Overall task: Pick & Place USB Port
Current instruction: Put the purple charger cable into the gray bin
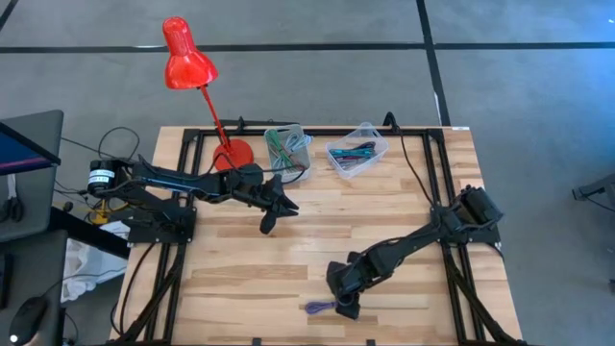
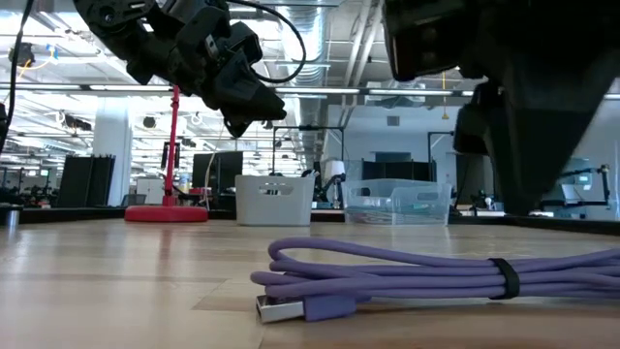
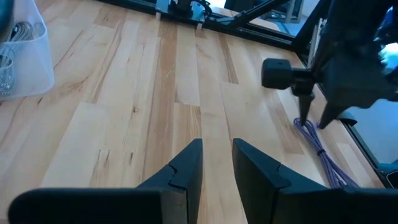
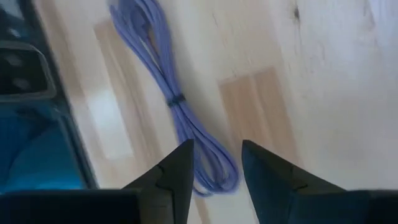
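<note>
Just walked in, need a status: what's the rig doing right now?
The right gripper is low over the near edge of the table, fingers open, right beside a coiled purple USB cable that lies flat on the wood; nothing is gripped yet. The left gripper hangs above mid-table, holding nothing. Two bins sit at the far edge beside a red lamp: a white bin and a clear bin.

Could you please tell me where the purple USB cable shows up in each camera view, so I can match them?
High view: purple USB cable at the table's near edge, beside the right gripper.
Low view: coiled in the foreground.
Left wrist view: far off, under the right arm.
Right wrist view: just ahead of the fingers.
Shared landmark: its black tie.
</note>
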